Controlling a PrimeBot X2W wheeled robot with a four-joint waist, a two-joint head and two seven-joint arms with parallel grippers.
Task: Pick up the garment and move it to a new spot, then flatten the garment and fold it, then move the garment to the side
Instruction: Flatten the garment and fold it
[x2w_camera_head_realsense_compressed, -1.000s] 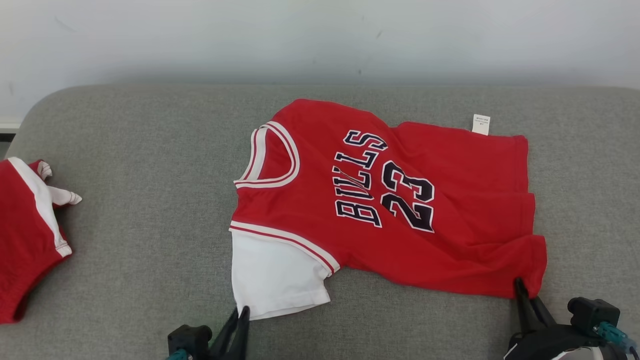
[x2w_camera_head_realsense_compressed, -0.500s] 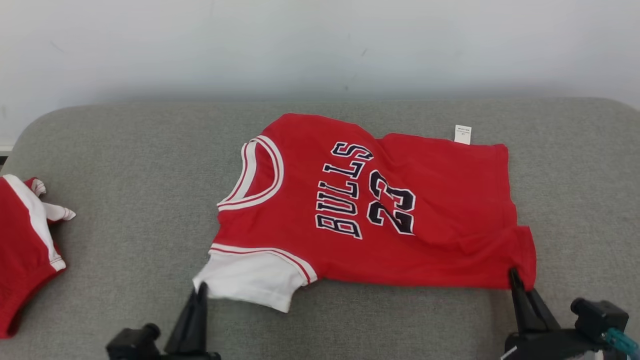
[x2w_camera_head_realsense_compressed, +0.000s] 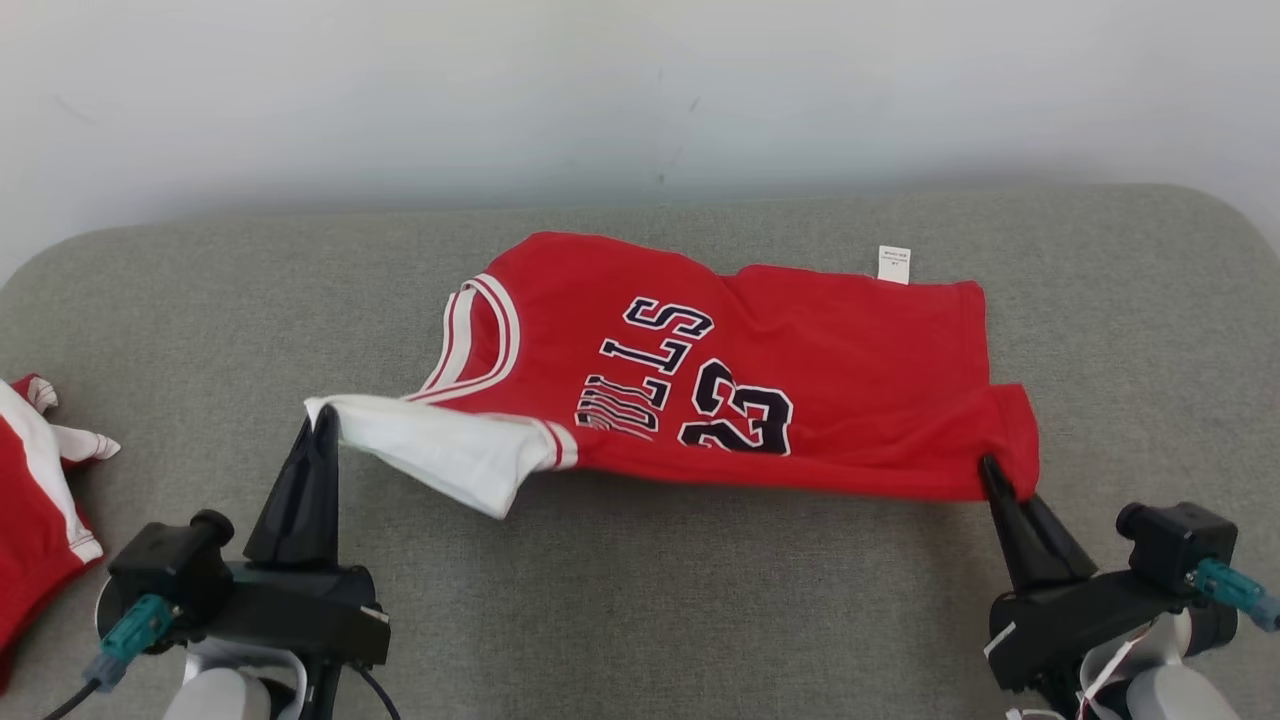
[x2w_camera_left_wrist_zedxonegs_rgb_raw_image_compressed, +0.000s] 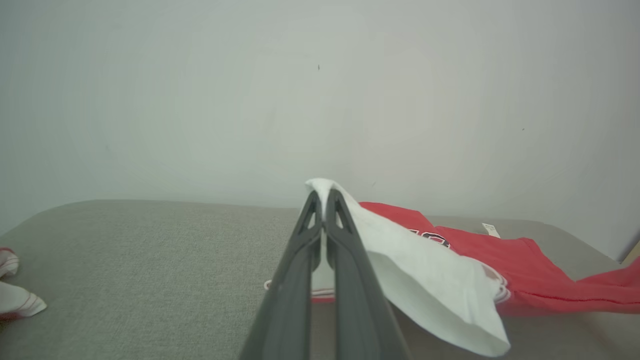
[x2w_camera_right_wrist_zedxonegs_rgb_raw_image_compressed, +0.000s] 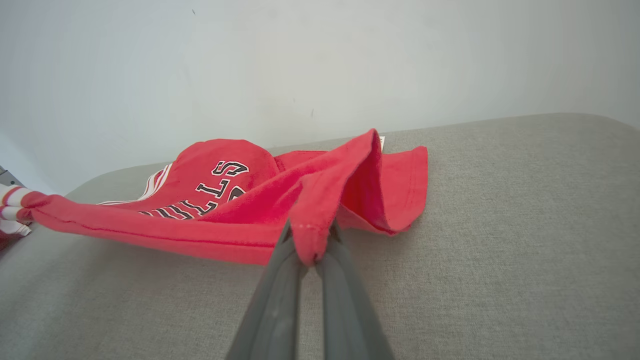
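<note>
The garment (x2w_camera_head_realsense_compressed: 820, 370) is a red jersey with dark lettering, the number 23 and a white sleeve (x2w_camera_head_realsense_compressed: 440, 455), lying across the grey cushion (x2w_camera_head_realsense_compressed: 640, 600). My left gripper (x2w_camera_head_realsense_compressed: 325, 415) is shut on the tip of the white sleeve and holds it raised. My right gripper (x2w_camera_head_realsense_compressed: 988, 465) is shut on the red hem corner at the near right. In the left wrist view the left gripper (x2w_camera_left_wrist_zedxonegs_rgb_raw_image_compressed: 322, 197) pinches the white sleeve (x2w_camera_left_wrist_zedxonegs_rgb_raw_image_compressed: 425, 280). The right wrist view has the right gripper (x2w_camera_right_wrist_zedxonegs_rgb_raw_image_compressed: 310, 235) clamped on a fold of the red garment (x2w_camera_right_wrist_zedxonegs_rgb_raw_image_compressed: 240, 200). The near edge is lifted; the far half rests on the cushion.
A second red and white garment (x2w_camera_head_realsense_compressed: 35, 500) lies at the cushion's left edge. A pale wall (x2w_camera_head_realsense_compressed: 640, 90) rises right behind the cushion. Bare grey cushion lies in front of the jersey and to its right.
Both grippers have risen and carried the jersey's near edge up and back. The left gripper shut on the white sleeve and pulled it out to the left. The head camera has shifted.
</note>
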